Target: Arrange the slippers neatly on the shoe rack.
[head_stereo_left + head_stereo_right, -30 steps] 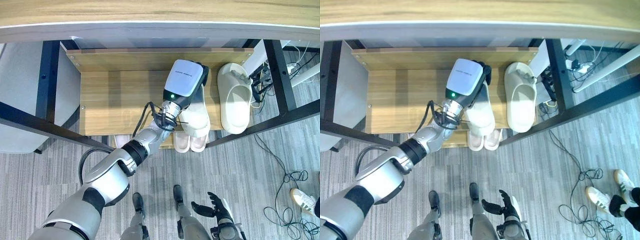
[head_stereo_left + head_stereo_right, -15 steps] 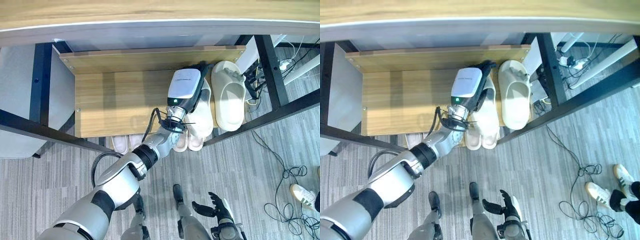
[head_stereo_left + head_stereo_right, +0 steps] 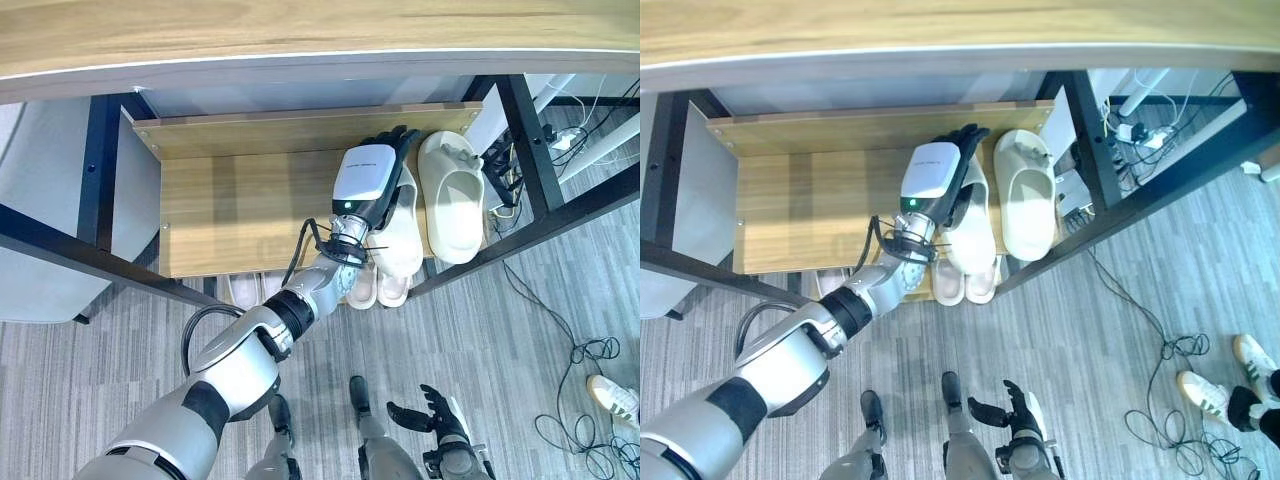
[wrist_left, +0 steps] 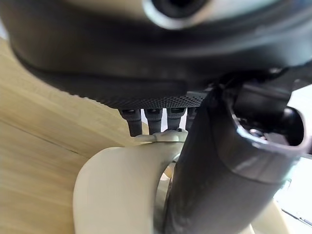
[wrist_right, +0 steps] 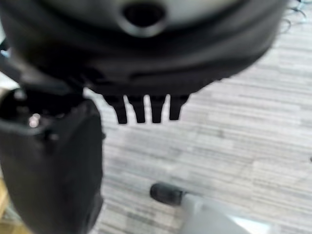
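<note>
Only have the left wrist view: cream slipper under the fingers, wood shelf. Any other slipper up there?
Observer: Yes. A second cream slipper lies on the shelf, on the robot's right of the slipper under the left hand.
Operator: Anything lower down?
Observer: The ends of pale slippers poke out from under the shelf's front edge.
Operator: Right hand?
Observer: The right hand hangs low over the floor, fingers relaxed, holding nothing.
</note>
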Motion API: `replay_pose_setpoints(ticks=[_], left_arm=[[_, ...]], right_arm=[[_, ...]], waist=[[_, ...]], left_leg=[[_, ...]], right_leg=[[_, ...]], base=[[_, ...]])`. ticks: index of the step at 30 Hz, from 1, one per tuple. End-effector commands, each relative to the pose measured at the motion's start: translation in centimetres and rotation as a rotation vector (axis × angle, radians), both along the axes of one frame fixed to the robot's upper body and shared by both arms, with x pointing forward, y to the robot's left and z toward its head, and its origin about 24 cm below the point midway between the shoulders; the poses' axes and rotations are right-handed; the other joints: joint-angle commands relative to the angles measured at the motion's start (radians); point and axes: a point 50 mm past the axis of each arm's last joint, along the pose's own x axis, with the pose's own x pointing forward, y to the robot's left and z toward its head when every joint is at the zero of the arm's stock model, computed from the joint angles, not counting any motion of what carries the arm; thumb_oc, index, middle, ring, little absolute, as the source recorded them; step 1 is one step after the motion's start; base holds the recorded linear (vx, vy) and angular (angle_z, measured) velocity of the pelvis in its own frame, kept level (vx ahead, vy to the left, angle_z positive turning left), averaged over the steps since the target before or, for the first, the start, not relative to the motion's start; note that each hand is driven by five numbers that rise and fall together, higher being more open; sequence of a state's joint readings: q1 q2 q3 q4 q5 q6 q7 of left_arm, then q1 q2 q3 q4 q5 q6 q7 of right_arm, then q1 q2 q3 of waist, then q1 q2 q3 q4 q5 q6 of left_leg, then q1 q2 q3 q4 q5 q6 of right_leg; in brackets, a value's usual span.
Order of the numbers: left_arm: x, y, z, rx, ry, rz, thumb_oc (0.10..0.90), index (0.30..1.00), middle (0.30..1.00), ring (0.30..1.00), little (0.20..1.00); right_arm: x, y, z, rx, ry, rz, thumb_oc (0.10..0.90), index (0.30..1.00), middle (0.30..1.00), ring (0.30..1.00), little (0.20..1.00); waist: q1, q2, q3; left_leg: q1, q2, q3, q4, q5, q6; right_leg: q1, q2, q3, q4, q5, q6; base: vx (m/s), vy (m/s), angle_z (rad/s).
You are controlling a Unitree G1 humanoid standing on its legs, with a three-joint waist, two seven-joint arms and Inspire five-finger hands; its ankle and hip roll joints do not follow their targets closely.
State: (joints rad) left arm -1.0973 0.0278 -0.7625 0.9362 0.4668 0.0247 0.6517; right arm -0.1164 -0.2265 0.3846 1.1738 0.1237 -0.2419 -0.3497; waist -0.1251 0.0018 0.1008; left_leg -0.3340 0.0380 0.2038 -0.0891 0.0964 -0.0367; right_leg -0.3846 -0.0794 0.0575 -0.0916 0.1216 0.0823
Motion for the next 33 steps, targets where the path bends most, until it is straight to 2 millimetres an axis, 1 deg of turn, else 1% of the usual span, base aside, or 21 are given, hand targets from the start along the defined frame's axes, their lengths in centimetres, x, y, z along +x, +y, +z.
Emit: replay_pose_setpoints(ticks=[1,3,9,12,14,20,24,28,33], left_arm=[[-0.3,-2.3,2.9,-0.116,-0.047,-0.073,0.800,0.900,0.900,0.900,0.900],[-0.4,-2.2,3.0,-0.151,-0.034,-0.094,0.800,0.900,0.900,0.900,0.900],[-0.7,-2.5,3.7,-0.112,-0.077,-0.115,0.800,0.900,0.900,0.900,0.900],[-0.7,-2.5,3.3,-0.123,-0.048,-0.127,0.800,0.900,0.900,0.900,0.900],[-0.8,-2.4,2.9,-0.189,0.008,-0.143,0.800,0.900,0.900,0.900,0.900],[-1.0,-2.2,2.4,-0.205,0.019,-0.153,0.800,0.900,0.900,0.900,0.900],[-1.1,-2.1,3.0,-0.245,0.017,-0.177,0.800,0.900,0.900,0.900,0.900],[-1.1,-2.1,3.5,-0.218,-0.014,-0.181,0.800,0.900,0.900,0.900,0.900],[-1.1,-1.9,4.1,-0.227,-0.030,-0.183,0.800,0.900,0.900,0.900,0.900]], right_arm=[[-1.2,-3.6,0.2,-0.077,0.032,-0.065,0.800,0.900,0.900,0.900,0.900],[-1.8,-3.4,-0.1,-0.068,0.054,-0.073,0.800,0.900,0.900,0.900,0.900],[-1.8,-3.4,-0.2,-0.067,0.063,-0.080,0.800,0.900,0.900,0.900,0.900],[-1.9,-3.4,-0.2,-0.064,0.066,-0.083,0.800,0.900,0.900,0.900,0.900],[-1.9,-3.1,-0.3,-0.055,0.069,-0.088,0.800,0.900,0.900,0.900,0.900],[-1.5,-2.8,-0.3,-0.045,0.062,-0.088,0.800,0.900,0.900,0.900,0.900],[-2.0,-2.5,-0.5,-0.038,0.078,-0.096,0.800,0.900,0.900,0.900,0.900],[-2.2,-2.4,-0.7,-0.032,0.093,-0.098,0.800,0.900,0.900,0.900,0.900],[-2.6,-2.3,-0.8,-0.027,0.102,-0.098,0.800,0.900,0.900,0.900,0.900]], waist=[[-0.009,0.036,-0.020],[-0.003,0.036,-0.028],[0.002,0.034,-0.031],[0.005,0.033,-0.032],[0.008,0.032,-0.033],[0.014,0.026,-0.032],[0.019,0.025,-0.032],[0.024,0.024,-0.035],[0.027,0.022,-0.037]], left_leg=[[-0.033,-0.040,-0.061,0.002,-0.025,-0.002],[-0.023,-0.039,-0.062,0.002,-0.026,-0.002],[-0.010,-0.038,-0.065,0.002,-0.025,-0.001],[-0.003,-0.039,-0.066,0.002,-0.025,-0.001],[0.004,-0.039,-0.066,0.002,-0.024,-0.001],[0.019,-0.037,-0.073,0.002,-0.022,-0.001],[0.029,-0.037,-0.080,0.002,-0.023,-0.001],[0.042,-0.038,-0.085,0.002,-0.022,-0.002],[0.054,-0.036,-0.086,0.002,-0.024,-0.002]], right_leg=[[-0.041,0.026,-0.045,0.022,-0.002,0.054],[-0.030,0.023,-0.048,0.022,-0.005,0.054],[-0.012,0.022,-0.052,0.025,-0.011,0.054],[-0.007,0.023,-0.055,0.027,-0.013,0.054],[0.002,0.022,-0.057,0.027,-0.014,0.054],[0.017,0.022,-0.062,0.031,-0.018,0.054],[0.029,0.020,-0.068,0.032,-0.021,0.054],[0.045,0.019,-0.076,0.035,-0.025,0.055],[0.060,0.019,-0.082,0.032,-0.028,0.056]], base=[[0.00,0.000,0.00],[0.01,0.000,0.02],[0.00,-0.003,0.07],[0.00,0.000,0.00],[0.00,0.000,0.00],[0.00,0.000,0.00],[0.00,0.000,0.00],[0.01,-0.005,0.02],[0.01,-0.004,0.04]])
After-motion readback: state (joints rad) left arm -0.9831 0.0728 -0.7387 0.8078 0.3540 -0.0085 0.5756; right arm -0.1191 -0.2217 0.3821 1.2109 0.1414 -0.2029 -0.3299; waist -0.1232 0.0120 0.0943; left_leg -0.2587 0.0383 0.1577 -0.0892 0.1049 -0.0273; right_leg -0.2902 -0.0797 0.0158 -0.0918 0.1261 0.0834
